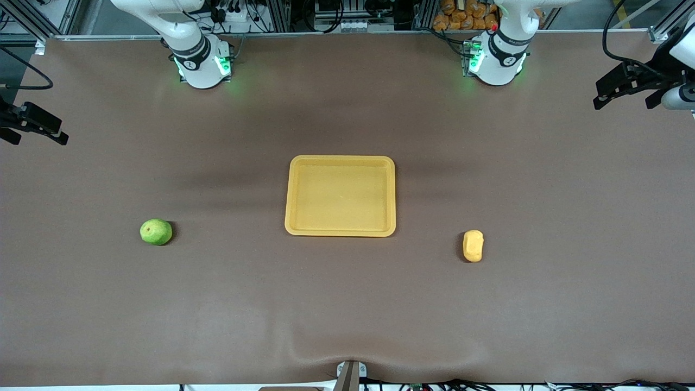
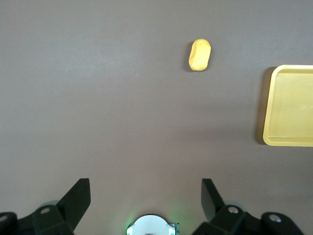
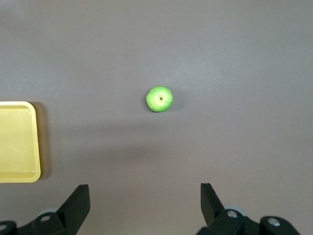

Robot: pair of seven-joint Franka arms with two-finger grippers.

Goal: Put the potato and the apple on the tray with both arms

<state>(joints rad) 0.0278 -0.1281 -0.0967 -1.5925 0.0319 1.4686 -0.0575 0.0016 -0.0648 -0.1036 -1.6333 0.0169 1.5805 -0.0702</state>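
Tray (image 1: 340, 161) mid-counter (image 1: 347, 304), bare. Apple (image 1: 156, 232) toward right arm's end, potato (image 1: 473, 246) toward left arm's. Left hand (image 2: 145, 196), right hand (image 3: 145, 198) wide, raised over counter.

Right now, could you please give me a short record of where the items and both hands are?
tray: mid-table, nothing in it
apple: on the table, toward the right arm's end, apart from the tray
potato: on the table, toward the left arm's end, apart from the tray
left hand: open, high over the table, holding nothing
right hand: open, high over the table, holding nothing
task state: neither item on the tray yet
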